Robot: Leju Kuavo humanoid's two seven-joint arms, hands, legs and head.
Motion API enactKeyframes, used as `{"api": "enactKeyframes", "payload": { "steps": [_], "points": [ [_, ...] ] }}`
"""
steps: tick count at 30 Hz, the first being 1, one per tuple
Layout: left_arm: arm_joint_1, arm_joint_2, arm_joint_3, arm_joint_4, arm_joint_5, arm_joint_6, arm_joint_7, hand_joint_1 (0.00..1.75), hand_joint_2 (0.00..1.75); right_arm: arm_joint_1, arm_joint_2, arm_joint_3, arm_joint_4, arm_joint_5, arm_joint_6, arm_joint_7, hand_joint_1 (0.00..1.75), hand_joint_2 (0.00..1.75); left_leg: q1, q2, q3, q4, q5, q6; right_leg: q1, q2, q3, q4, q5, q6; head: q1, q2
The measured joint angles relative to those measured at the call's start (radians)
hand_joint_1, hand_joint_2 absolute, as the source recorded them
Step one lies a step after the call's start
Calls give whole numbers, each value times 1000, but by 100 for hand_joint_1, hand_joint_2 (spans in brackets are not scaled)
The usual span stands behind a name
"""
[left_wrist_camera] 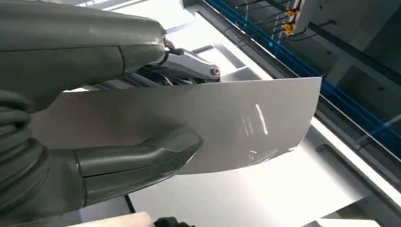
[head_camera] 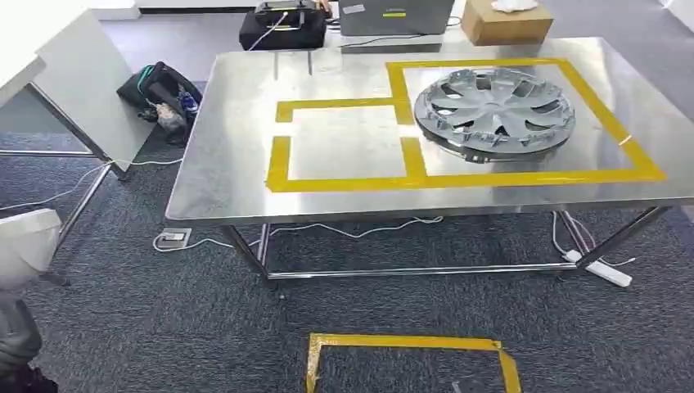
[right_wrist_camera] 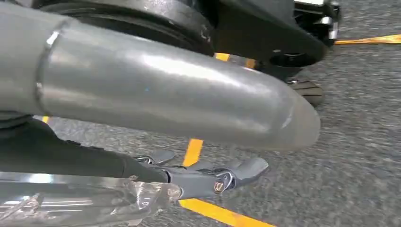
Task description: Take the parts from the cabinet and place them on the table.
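My left hand (left_wrist_camera: 118, 142) grips a white, slightly curved sheet-metal panel (left_wrist_camera: 246, 123), thumb on one face and fingers behind the other. The panel's white corner (head_camera: 24, 246) shows at the left edge of the head view, well short of the steel table (head_camera: 229, 164). A silver wheel cover (head_camera: 493, 106) lies on the table inside the large yellow-taped outline. The smaller taped outline (head_camera: 344, 143) beside it is bare. My right hand (right_wrist_camera: 208, 175) hangs over the carpet, fingers stretched out away from the thumb, with nothing between them.
A yellow taped square (head_camera: 409, 352) marks the carpet in front of the table. A white table (head_camera: 49, 49) and a black bag (head_camera: 159, 90) stand at the left. A cardboard box (head_camera: 503, 20) sits beyond the far edge. A power strip (head_camera: 606, 270) and cables lie under the table.
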Motion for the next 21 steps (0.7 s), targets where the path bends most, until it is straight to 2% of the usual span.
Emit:
{"api": "enactKeyframes", "payload": {
  "steps": [1, 2, 3, 4, 6, 7, 9, 10, 11, 12, 13, 15, 16, 17, 19, 21],
  "points": [
    [-4, 1, -4, 5, 2, 1, 0, 175, 175, -2, 0, 0, 0, 0, 0, -1, 0, 0, -6, 0, 12, -21, -17, 0, 7, 1, -3, 1, -7, 8, 1, 0],
    [-9, 2, -8, 5, 2, 3, 0, 175, 175, -3, -2, 0, 0, 0, 0, -1, 0, 0, -5, 1, 23, -46, -31, 4, 6, 2, -2, 3, -10, 14, -2, 0],
    [-9, 2, -11, 8, 2, 3, 0, 175, 175, -3, -2, 0, 0, 0, 0, 0, 0, 0, -6, -1, 20, -43, -30, 6, 5, 0, -3, -4, -9, 19, 3, 0],
    [-9, 2, -13, 9, 2, 6, 0, 175, 175, -2, -3, 0, 0, 0, 0, 1, 0, 0, -7, -2, 21, -43, -34, 11, 4, -2, -5, -12, -10, 24, 2, 0],
    [-8, 2, -15, 9, 2, 6, 0, 175, 175, -3, -6, 0, 0, 1, 0, 3, 0, 0, 2, -3, 35, -56, -33, 20, 5, -4, 3, -2, -21, 37, 3, 0],
    [-9, 2, -16, 9, 2, 7, 0, 175, 175, -4, -6, 0, 0, 2, 0, 4, 0, 0, 3, -1, 41, -58, -39, 28, 7, -6, -19, 44, -44, 40, 12, 0],
    [-9, 3, -18, 10, 2, 8, 0, 175, 175, -2, -6, 0, 0, 2, 0, 5, 0, 0, 1, 2, 48, -58, -48, 37, 5, -7, -109, 203, -114, 45, 12, 0],
    [-9, 3, -21, 11, 2, 8, 0, 175, 175, -1, -6, 0, 0, 2, 0, 7, 0, 0, 1, 2, 52, -57, -52, 39, 5, -7, -152, 273, -134, 46, 15, 0],
    [-8, 3, -23, 13, 2, 8, 0, 175, 175, 2, -6, 0, 0, 2, 0, 8, 0, 0, 0, 1, 58, -57, -57, 38, 5, -7, -179, 306, -130, 48, 14, 0],
    [-8, 3, -24, 14, 2, 8, 0, 175, 175, 3, -6, 0, 0, 2, 0, 8, 0, 0, 1, -1, 67, -57, -64, 38, 5, -7, -183, 290, -95, 48, 14, 0],
    [-8, 3, -24, 16, 2, 8, 0, 175, 175, 3, -6, 0, 0, 2, 0, 9, 0, 0, 1, -2, 79, -57, -71, 36, 4, -7, -163, 230, -44, 48, 15, 0],
    [-8, 4, -27, 17, 2, 8, 0, 175, 175, 2, -8, 0, 0, 2, 0, 9, 0, 0, 2, -3, 104, -57, -89, 28, 2, -8, -95, 57, 64, 46, 15, 0],
    [-10, 4, -29, 19, 2, 9, 0, 175, 175, 2, -8, 0, 0, 2, 0, 8, 0, 0, -4, -3, 107, -56, -96, 21, 4, -7, -79, 34, 52, 45, 16, 0],
    [-12, 4, -30, 20, 1, 10, 0, 175, 175, 0, -8, 0, 0, 2, 2, 6, 0, 0, -6, -6, 106, -51, -101, 17, 2, -6, -66, 14, 46, 36, 15, 0],
    [-13, 5, -32, 22, 0, 14, 0, 175, 175, 0, -9, 0, 0, 2, 2, 0, 0, 0, -5, -5, 107, -60, -97, 10, 7, -5, -72, 19, 44, 26, 12, 0],
    [-16, 5, -37, 23, -3, 16, 0, 175, 175, 0, -10, 0, 0, 2, 2, -2, 0, 0, -3, -3, 111, -59, -110, -1, -1, -4, -60, 7, 44, 13, 12, 0]
  ]
}}
